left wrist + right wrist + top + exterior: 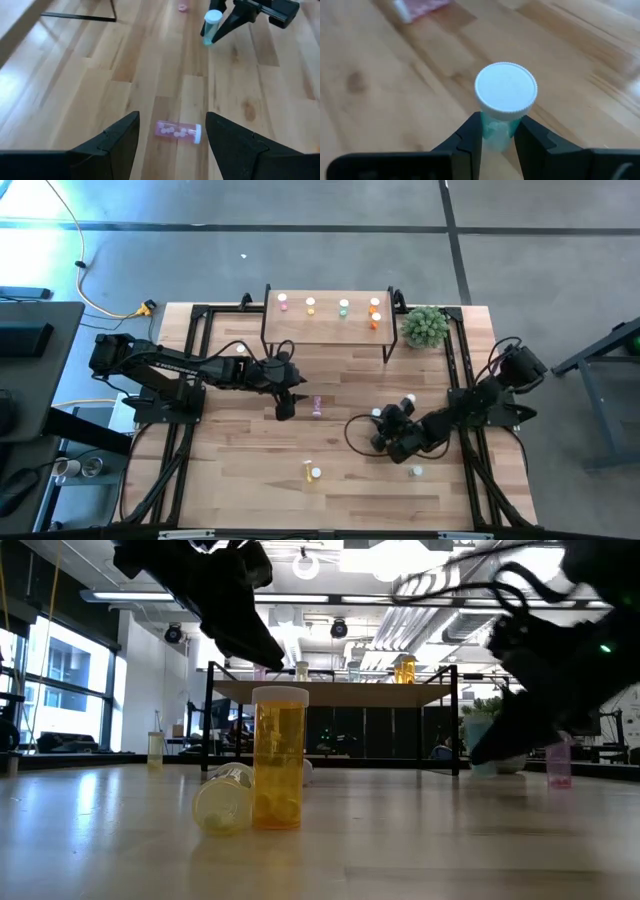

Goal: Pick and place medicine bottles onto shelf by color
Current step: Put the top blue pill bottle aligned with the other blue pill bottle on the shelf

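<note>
Right gripper (497, 137) is low over the table's (240, 480) right half, clamped on an upright green bottle (501, 122) with a white cap, seen clearly in right wrist view. Left gripper (172, 142) reaches to mid-table, fingers spread wide, hovering above a pink bottle (178, 131) lying on its side. Left wrist view also catches the right gripper holding its bottle. High view shows five bottles on the shelf (325, 328). Low view shows an orange bottle (278, 758) upright up front.

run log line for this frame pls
right gripper: shut on green bottle | left gripper: open over lying pink bottle | shelf: five bottles
</note>
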Controlling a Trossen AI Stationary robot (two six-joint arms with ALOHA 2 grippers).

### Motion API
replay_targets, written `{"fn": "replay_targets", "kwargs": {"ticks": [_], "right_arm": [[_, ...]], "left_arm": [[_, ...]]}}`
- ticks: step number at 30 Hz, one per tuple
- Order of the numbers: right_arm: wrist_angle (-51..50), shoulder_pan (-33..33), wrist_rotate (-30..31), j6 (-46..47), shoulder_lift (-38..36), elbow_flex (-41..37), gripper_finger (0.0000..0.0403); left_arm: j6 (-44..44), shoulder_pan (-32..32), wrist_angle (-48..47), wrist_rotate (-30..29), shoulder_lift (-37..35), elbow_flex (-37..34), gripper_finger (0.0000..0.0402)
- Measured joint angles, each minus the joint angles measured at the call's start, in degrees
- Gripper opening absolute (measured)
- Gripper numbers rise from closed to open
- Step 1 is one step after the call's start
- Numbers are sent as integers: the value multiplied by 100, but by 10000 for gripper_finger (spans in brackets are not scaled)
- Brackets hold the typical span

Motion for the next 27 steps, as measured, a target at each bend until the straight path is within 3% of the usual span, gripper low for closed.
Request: {"fn": "replay_targets", "kwargs": {"ticks": [8,12,19,23,27], "right_arm": [[5,-573,-980,-1521,0,794,81],[-2,-781,-1127,-2129,0,1120,81],[13,-1173,-1064,-3014,-2,1622,81],[28,-1359,-511,-3047,-2,1747,84],[307,-1572,-221,-3047,-2,1769,85]], "left_arm": [[35,-2,-2,414,0,0,216],[-79,-46,-11,542,0,0,216],[37,-59,-26,470,0,0,216],[49,-57,-24,386,0,0,216],[275,-59,-13,-69,2,0,216]]}}
